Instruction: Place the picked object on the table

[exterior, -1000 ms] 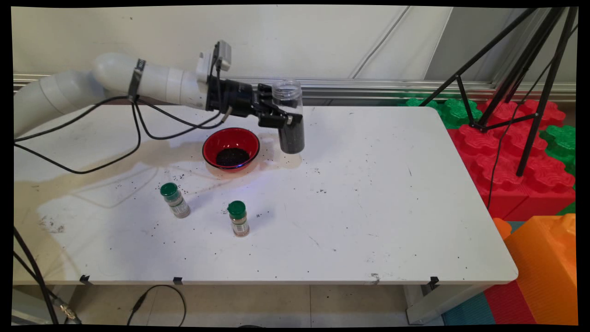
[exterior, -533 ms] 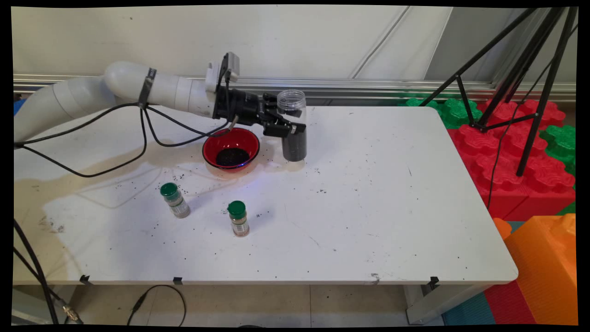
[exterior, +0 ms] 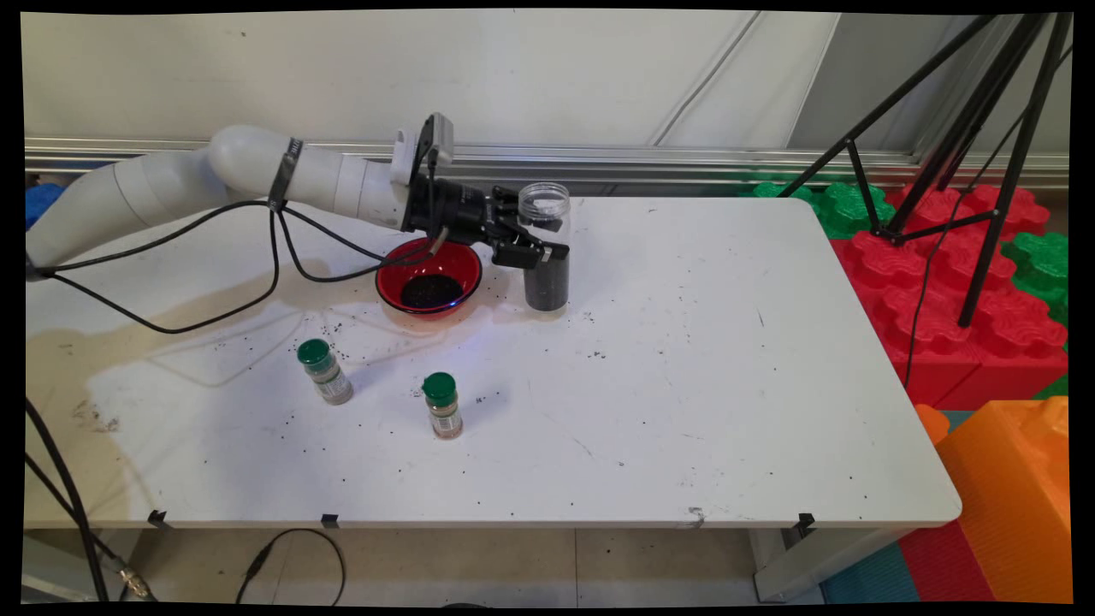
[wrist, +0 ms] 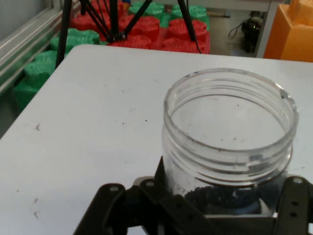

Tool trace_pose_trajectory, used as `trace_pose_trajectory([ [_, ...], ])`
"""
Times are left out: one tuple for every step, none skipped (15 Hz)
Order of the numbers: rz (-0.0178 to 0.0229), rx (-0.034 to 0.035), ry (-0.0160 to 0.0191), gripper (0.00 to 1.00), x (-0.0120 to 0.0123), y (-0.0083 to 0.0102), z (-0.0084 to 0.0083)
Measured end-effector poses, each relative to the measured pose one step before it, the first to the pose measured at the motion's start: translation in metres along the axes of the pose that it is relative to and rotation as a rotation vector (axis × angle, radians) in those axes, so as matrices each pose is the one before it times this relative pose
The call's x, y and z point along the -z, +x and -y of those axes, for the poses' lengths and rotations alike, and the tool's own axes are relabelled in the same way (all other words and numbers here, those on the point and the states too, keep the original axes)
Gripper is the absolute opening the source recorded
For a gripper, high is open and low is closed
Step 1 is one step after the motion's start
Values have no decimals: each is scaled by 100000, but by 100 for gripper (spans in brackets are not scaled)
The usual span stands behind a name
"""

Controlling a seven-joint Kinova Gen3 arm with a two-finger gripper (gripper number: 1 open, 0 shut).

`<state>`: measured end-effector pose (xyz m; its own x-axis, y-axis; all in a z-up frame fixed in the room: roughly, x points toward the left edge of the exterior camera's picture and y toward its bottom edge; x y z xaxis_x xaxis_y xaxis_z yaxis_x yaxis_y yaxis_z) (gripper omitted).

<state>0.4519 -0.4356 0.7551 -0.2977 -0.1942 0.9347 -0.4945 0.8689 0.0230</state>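
Observation:
My gripper [exterior: 532, 250] is shut on a clear plastic jar [exterior: 545, 248] with no lid, about half full of small black grains. The jar stands upright and its base is at or just above the table [exterior: 701, 359], right of a red bowl [exterior: 429, 275] that holds a heap of the same black grains. In the hand view the jar [wrist: 230, 142] fills the lower right, its open mouth toward the camera, with the gripper [wrist: 205, 205] clasped round its lower body.
Two small spice bottles with green caps [exterior: 324, 370] [exterior: 442, 404] stand nearer the front edge. Black grains are scattered on the table round the bowl. A black tripod [exterior: 967, 154] and coloured foam blocks [exterior: 958, 282] stand off the table's right side.
The gripper has lowered the upright jar from above the table down to it, moving slightly right, beside the red bowl.

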Motion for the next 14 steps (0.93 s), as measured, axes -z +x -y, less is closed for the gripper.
trace_pose_trajectory([
  [239, -28, -23, 0, -76, -106, 17],
  [310, -16, -38, 0, -94, -140, 14],
  [208, -23, -29, 0, -59, -87, 6],
  [278, -41, -35, 0, -83, -115, 13],
  [171, 6, -23, 0, -49, -73, 6],
  [228, -10, -7, 0, -60, -93, 14],
  [152, -14, 24, 0, -36, -57, 17],
  [195, -9, 21, 0, -40, -78, 11],
  [126, 11, 19, 0, -27, -44, 13],
  [134, 8, 38, 0, -40, -48, 23],
  [126, -18, 34, 0, -15, -42, 8],
  [163, 2, 56, 0, -11, -58, 8],
  [77, -37, 27, 0, -2, -15, 2],
  [118, -68, 5, 0, 7, -21, -13],
])
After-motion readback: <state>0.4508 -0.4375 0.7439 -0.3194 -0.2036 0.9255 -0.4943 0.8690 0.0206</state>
